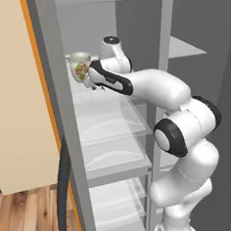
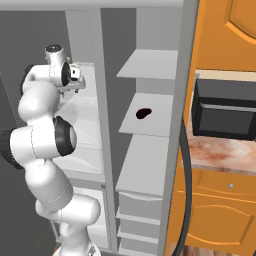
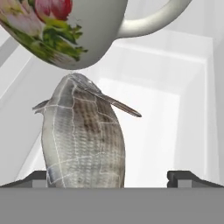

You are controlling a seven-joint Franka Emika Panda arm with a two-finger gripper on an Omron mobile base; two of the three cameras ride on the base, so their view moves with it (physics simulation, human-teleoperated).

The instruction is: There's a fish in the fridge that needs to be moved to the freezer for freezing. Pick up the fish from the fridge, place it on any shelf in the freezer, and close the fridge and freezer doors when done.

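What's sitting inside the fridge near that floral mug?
A grey scaly fish lies on the glass shelf just beside the mug, between the open end effector's tips. Its lower end is out of sight.

The fish (image 3: 83, 140) looks scaly and kinda rough, dull grey-brown with fine white net lines. The mug (image 3: 65, 30) is glossy glazed ceramic with a flower print. The fridge (image 1: 114, 132) shelves are clear and glassy, the freezer (image 2: 150, 120) shelves flat matt grey. The floor (image 1: 27, 217) is wood plank, and the counter (image 2: 220, 152) looks like speckled stone.
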